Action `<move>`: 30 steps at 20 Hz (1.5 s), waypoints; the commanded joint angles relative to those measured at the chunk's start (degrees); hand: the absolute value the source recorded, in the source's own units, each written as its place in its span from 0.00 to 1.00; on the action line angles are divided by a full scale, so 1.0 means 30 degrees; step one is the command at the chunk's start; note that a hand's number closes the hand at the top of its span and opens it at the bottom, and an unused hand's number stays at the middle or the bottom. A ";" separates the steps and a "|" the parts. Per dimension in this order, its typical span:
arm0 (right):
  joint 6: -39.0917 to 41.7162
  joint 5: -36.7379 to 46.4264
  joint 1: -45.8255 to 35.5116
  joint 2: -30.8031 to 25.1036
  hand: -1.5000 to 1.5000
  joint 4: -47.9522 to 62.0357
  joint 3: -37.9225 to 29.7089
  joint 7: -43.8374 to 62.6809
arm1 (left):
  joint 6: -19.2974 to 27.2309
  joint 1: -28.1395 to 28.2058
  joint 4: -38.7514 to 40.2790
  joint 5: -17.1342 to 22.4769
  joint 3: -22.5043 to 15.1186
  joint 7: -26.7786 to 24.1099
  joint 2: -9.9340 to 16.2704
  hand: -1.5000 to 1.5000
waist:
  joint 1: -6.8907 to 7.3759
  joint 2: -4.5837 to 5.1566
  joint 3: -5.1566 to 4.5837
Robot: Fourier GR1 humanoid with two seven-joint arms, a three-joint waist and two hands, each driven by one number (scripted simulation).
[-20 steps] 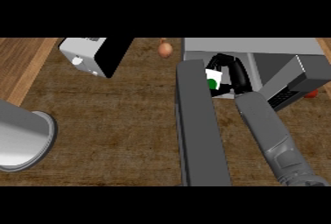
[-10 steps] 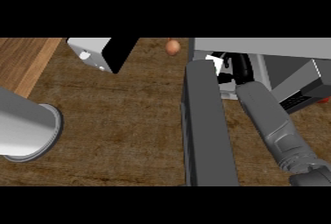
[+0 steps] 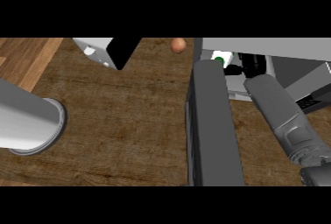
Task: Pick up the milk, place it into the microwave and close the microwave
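reached further into the microwave point(image 3: 284, 47) over the last second: right hand point(image 3: 251, 66) now deep in the cavity at the view's upper right, grey right forearm point(image 3: 284, 113) trailing back toward the lower edge. carried the milk point(image 3: 220, 58) in with it; white carton with its green mark now sits higher in the view than a second ago, inside the cavity, just left of the black hand and half hidden behind the top of the open door point(image 3: 213, 131). cannot tell whether the hand is clasped on the carton or already off it, nor whether the carton rests on the microwave floor; too much black on black there. door hanging wide as before, a long dark slab down the middle of the counter point(image 3: 123, 122). white cylindrical object larger at the left edge than earlier, left arm out of sight. small brown round thing point(image 3: 178, 44) and white-and-black appliance point(image 3: 103, 50) lying along the top as before. judged from this: placing nearly done or just done; next, probably letting go, drawing the right hand out past the door edge, then swinging the door to.
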 commanded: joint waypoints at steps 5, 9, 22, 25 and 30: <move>-0.3609 0.1040 0.0233 -0.0935 0.00 0.1808 0.0426 0.1549 | -0.0195 -0.0604 0.0322 -0.0012 -0.0086 0.0044 0.0372 0.00 | 0.0564 0.0307 -0.0005; -0.6061 0.1760 0.0258 -0.1752 0.00 0.3014 0.0992 0.3887 | -0.0050 -0.0649 0.0358 -0.0844 -0.0347 0.0172 0.0296 0.00 | 0.0595 0.0385 -0.0012; -0.1108 0.1227 -0.0164 -0.0375 0.00 0.1541 0.0588 0.0259 | -0.1197 -0.1244 0.1660 -0.1810 -0.1128 -0.0435 0.0728 0.00 | 0.0504 0.0149 0.0040; 0.1037 0.0464 -0.0646 -0.0594 0.00 0.1385 -0.0118 0.0026 | -0.1498 -0.1634 0.1976 -0.1634 -0.1364 -0.0379 0.0962 0.00 | 0.0371 0.0152 0.0052; 0.2698 -0.0522 0.0093 -0.0076 0.00 0.1167 -0.1045 -0.1461 | -0.1729 -0.2100 0.2002 -0.2365 -0.2970 -0.0240 0.0367 0.00 | -0.0145 0.0091 0.0068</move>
